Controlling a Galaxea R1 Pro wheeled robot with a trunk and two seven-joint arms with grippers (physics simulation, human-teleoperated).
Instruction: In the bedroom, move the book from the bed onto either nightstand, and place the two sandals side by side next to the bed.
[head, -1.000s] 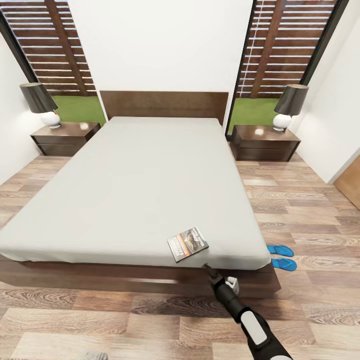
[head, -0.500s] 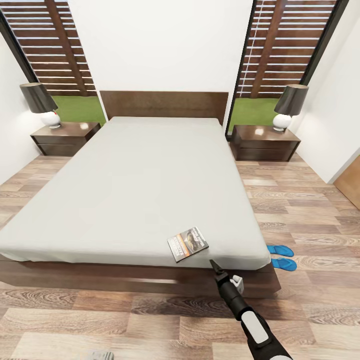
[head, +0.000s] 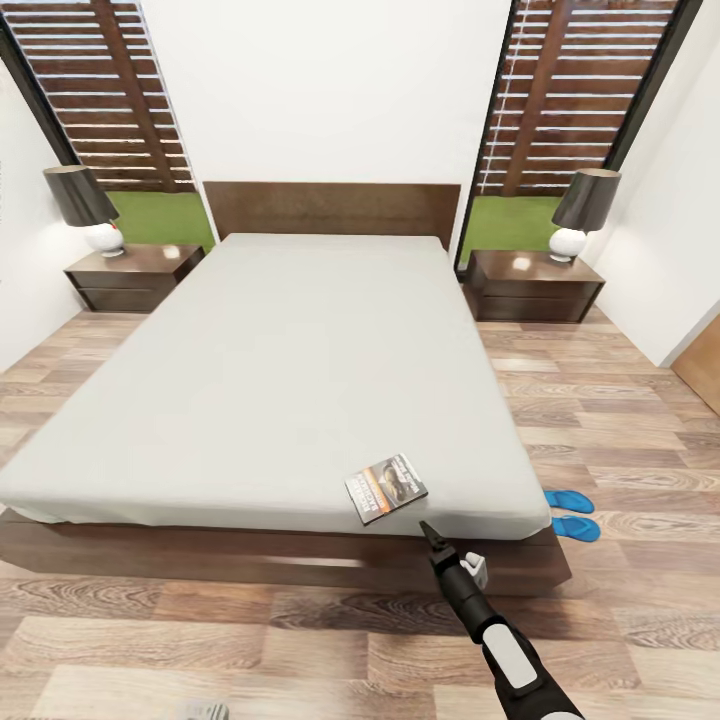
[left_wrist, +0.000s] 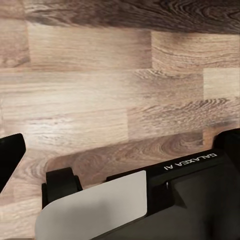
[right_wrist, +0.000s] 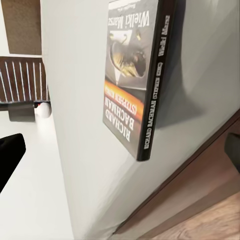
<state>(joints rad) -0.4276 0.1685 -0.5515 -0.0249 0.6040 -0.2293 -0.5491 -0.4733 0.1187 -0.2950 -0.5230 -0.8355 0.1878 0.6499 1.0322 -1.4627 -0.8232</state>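
The book (head: 385, 488) lies flat on the light-grey bed (head: 300, 370), near its foot edge and right corner. My right gripper (head: 430, 533) hovers just off the foot edge, a short way right of the book and below it in the head view. In the right wrist view the book (right_wrist: 137, 75) is close ahead, spine toward me, and the right gripper (right_wrist: 122, 152) is open and holds nothing. The two sandals (head: 570, 501) (head: 576, 528) lie side by side on the floor by the bed's right corner. The left gripper (left_wrist: 120, 150) is open above bare floor.
A dark nightstand (head: 133, 275) with a lamp (head: 85, 205) stands left of the headboard, and another nightstand (head: 535, 285) with a lamp (head: 582, 212) stands right of it. Wood-plank floor (head: 610, 400) runs along the bed's right side. My robot base (left_wrist: 150, 205) sits under the left wrist.
The right gripper's tip is in about the same place in the head view as before. The whole head view has slid slightly, so the camera moved. Book and sandals lie as before.
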